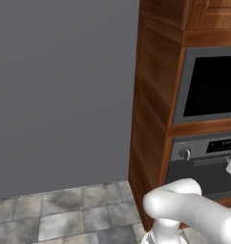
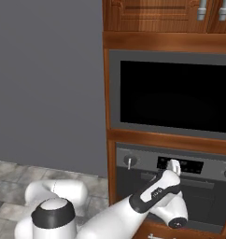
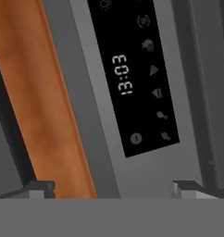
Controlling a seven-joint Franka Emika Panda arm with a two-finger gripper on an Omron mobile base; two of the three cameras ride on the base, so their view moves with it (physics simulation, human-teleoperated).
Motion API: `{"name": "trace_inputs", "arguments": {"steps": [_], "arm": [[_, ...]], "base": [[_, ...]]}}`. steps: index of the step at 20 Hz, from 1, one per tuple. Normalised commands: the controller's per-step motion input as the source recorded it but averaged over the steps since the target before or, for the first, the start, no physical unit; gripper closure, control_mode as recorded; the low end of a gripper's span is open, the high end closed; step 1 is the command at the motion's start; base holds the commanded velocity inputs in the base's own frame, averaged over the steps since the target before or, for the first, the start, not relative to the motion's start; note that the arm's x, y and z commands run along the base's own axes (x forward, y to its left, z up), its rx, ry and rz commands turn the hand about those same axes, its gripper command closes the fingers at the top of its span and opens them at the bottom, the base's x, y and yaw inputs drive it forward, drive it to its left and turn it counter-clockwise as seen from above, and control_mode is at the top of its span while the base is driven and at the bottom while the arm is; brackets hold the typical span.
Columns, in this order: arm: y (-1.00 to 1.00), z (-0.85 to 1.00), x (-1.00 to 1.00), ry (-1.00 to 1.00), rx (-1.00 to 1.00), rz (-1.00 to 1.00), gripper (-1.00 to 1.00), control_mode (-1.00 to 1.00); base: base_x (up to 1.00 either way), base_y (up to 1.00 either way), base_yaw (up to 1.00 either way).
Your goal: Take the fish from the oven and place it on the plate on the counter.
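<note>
The oven (image 2: 180, 186) sits low in a tall wooden cabinet column (image 1: 151, 119), its door shut; the fish cannot be seen. The oven front is brushed stainless steel, with a round knob (image 2: 129, 161) at the left end of its control panel and a dark display strip (image 2: 180, 165) in the middle. Below the strip a straight bar handle (image 2: 180, 179) runs across the door.

The claw (image 3: 113, 187) is held a short way in front of that panel. In the hand view its two small fingertips (image 3: 40, 187) stand far apart at either side, jaws spread wide, with nothing between them. That view alone shows the strip up close: a glossy black rectangle tilted across the picture, white digits reading 13:03, and a column of small grey icons beside it. A band of warm orange-brown wood grain (image 3: 44, 102) runs along one side of the grey steel.

The right base view shows the white arm reaching up to the panel, its wrist covering part of the display. Above the oven it shows a microwave (image 2: 173, 95) with a flat black window in a grey frame, and cabinet doors with metal handles (image 2: 202, 9) higher still.

The left base view takes the column from its side, showing the long grained wood flank, a plain grey wall (image 1: 60, 90) and a floor of mottled grey stone tiles (image 1: 65, 214).
</note>
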Motion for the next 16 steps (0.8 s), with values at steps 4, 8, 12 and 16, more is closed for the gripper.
{"name": "trace_inputs", "arguments": {"steps": [4,8,12,16], "arm": [[-0.35,-0.48,0.0,0.0,0.0,0.0,-1.0,-1.0],[-0.21,-0.5,0.01,0.0,0.0,0.0,-1.0,-1.0],[-0.09,-0.49,0.12,0.0,0.0,0.0,-1.0,-1.0],[-0.07,-0.37,0.05,0.0,0.0,0.0,-1.0,-1.0]], "base": [[0.0,0.0,0.0],[0.0,0.0,0.0],[0.0,0.0,0.0],[0.0,0.0,0.0]]}}
